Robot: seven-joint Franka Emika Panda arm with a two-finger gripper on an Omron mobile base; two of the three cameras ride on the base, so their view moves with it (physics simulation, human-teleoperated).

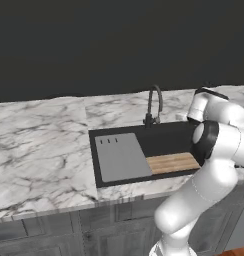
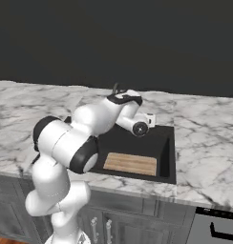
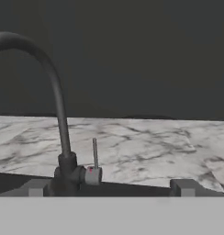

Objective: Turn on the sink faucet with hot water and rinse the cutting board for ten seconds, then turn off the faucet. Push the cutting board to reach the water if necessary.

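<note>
Two finger tips sit wide apart, gripper (image 3: 109, 187) empty, aimed at faucet (image 3: 63, 156) lever (image 3: 94, 153), prob. to flick it on. Board (image 1: 173, 162) lies flat in sink (image 1: 144, 140), right of spout, beside grey panel (image 1: 121, 156); no water yet.

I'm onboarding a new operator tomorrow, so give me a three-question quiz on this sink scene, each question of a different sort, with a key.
1. True or false: water is running from the faucet.
2. Multiple choice: in the sink, the cutting board lies A) on top of the grey panel, B) beside the grey panel toward the arm's side, C) on the marble countertop.
3. Fill in: in the hand view, the faucet's thin lever stands ____.

Key
1. False; no stream shows under the spout.
2. B.
3. Upright, between the gripper fingertips, which are spread apart and not touching it.
</note>
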